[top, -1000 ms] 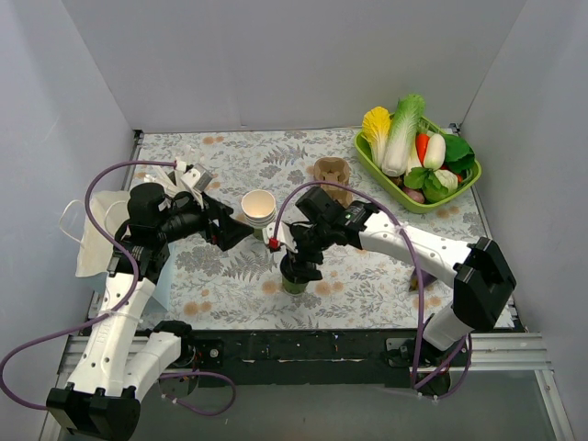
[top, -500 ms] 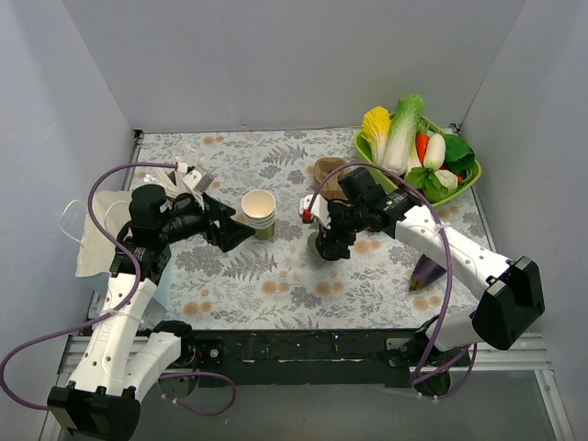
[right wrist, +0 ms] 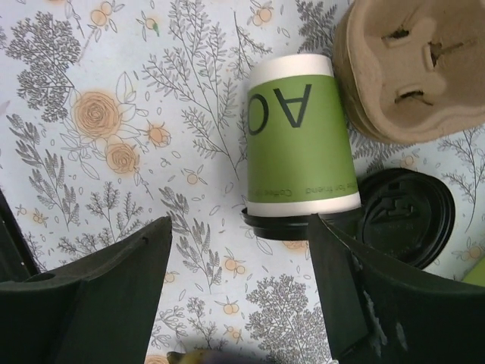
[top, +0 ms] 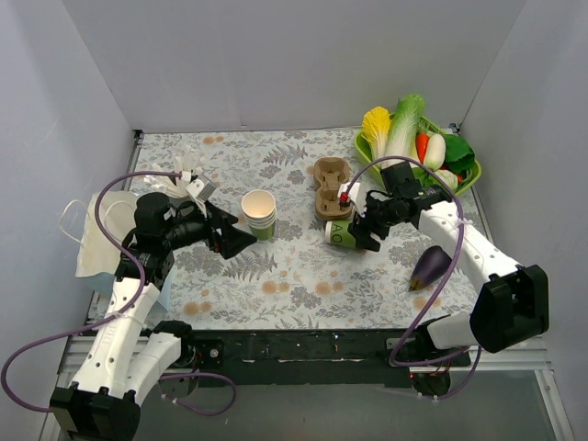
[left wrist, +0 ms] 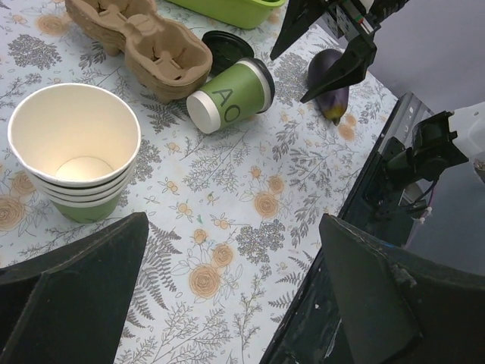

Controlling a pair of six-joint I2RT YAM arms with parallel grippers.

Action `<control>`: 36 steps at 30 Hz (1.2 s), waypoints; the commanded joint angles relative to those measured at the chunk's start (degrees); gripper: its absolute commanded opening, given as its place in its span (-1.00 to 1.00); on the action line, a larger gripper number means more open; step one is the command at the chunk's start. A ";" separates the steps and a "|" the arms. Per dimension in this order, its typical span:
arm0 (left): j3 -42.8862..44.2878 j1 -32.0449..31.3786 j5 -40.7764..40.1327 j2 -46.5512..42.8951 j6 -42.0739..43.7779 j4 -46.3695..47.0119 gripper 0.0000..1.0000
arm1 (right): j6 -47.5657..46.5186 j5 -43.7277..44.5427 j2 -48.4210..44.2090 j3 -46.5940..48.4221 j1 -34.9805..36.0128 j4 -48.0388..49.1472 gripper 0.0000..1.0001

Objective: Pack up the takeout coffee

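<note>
The coffee (top: 340,234), carried upright in the right gripper (top: 366,228) a second ago, is now seen lying on its side on the table with its lid on. It is found by the loose lid (right wrist: 405,216) and just short of the carrier (top: 328,184). It is judged unpacked, so a fresh grasp is called for. The left gripper (top: 234,237), unmoved, is held spread wide and empty, aimed at the cup stack (top: 259,213). The right arm is reached forward and leftward, with its jaws held apart over the coffee and nothing gripped.
</note>
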 commanded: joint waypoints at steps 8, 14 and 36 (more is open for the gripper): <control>0.25 0.23 4.72 -0.71 5.74 -1.99 0.96 | -1.96 2.07 -1.84 -1.98 -0.90 7.29 0.72; 1.57 -0.04 9.21 1.22 8.30 -3.56 0.97 | -7.31 -4.06 0.01 -1.98 -8.98 6.16 0.78; 7.37 -0.21 8.25 6.94 12.26 -6.38 0.96 | -17.09 -9.79 4.13 -7.43 -12.94 10.46 0.96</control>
